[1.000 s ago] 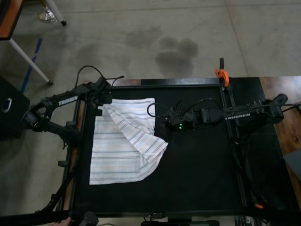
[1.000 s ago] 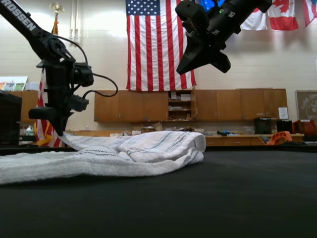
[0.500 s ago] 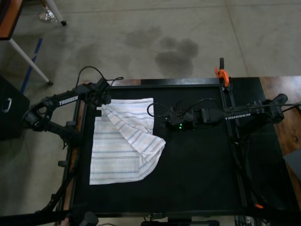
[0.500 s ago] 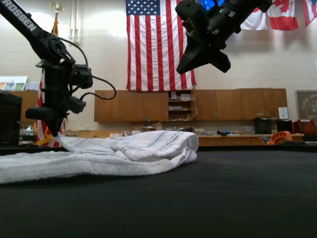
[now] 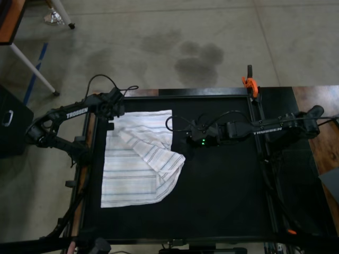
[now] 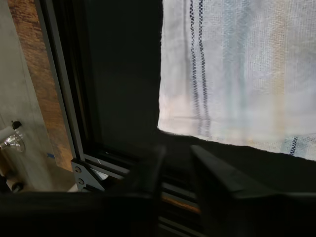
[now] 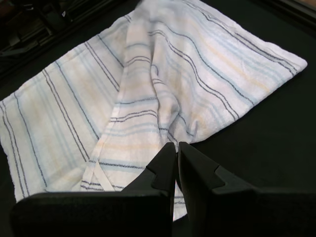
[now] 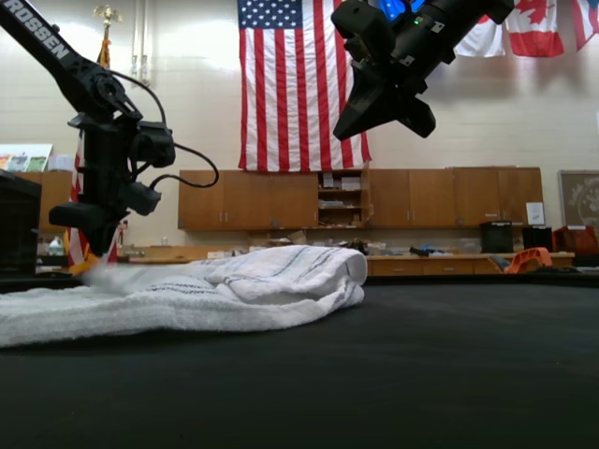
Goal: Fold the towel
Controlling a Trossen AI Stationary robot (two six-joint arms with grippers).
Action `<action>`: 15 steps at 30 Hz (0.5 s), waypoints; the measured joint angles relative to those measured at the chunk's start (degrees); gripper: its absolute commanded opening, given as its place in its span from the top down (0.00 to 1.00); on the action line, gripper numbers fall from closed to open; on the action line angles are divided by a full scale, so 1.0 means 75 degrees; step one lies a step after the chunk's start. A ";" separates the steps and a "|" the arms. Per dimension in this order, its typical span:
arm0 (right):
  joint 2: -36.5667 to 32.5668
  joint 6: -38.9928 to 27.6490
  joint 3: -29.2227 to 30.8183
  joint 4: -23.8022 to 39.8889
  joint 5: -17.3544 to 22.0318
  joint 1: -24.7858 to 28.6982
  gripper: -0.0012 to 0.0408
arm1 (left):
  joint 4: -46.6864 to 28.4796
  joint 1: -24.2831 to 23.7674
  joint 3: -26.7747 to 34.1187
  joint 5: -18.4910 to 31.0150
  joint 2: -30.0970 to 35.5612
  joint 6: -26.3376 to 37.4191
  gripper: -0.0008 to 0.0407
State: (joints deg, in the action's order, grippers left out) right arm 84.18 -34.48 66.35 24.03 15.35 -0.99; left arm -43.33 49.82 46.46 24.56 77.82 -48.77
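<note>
The towel (image 5: 132, 169) lies on the top view's left part of the black mat (image 5: 228, 190), white with thin stripes, one flap folded diagonally across its upper half. My left gripper (image 5: 111, 123) hovers at the towel's back left corner, open and empty; in the left wrist view the towel's corner (image 6: 247, 74) lies beyond the fingertips (image 6: 148, 168), untouched. My right gripper (image 5: 184, 138) hangs shut above the mat at the towel's right edge. The right wrist view shows the folded towel (image 7: 163, 84) below its closed fingers (image 7: 168, 163). In the exterior view the towel (image 8: 234, 285) forms a low heap.
An orange clamp (image 5: 250, 83) sits on the table's back edge. Metal frame rails (image 6: 64, 98) run along the mat's left side, close to the left gripper. A black box (image 5: 10, 119) stands on the floor to the left.
The left gripper has let go of the towel corner it held up, and the corner has dropped onto the cloth. The folded flap has slid slightly left. The right arm stayed still.
</note>
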 measured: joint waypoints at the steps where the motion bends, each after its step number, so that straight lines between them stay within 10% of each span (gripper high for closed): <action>1: 0.0000 0.0000 0.0003 0.0000 -0.0003 0.0000 0.96 | -0.0003 0.0000 0.0000 0.0017 0.0000 0.0070 0.58; 9: 0.0000 0.0000 0.0003 -0.0003 -0.0003 0.0000 0.96 | -0.0154 -0.0079 0.0000 -0.0061 -0.0134 0.1119 0.33; 15: 0.0000 0.0000 0.0003 -0.0003 -0.0003 0.0000 0.96 | -0.0627 -0.0836 0.0268 -0.1944 -0.0682 0.2827 0.33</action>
State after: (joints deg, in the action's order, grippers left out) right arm 84.18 -34.48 66.37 24.01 15.33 -0.99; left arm -48.03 43.55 48.47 9.98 72.71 -27.57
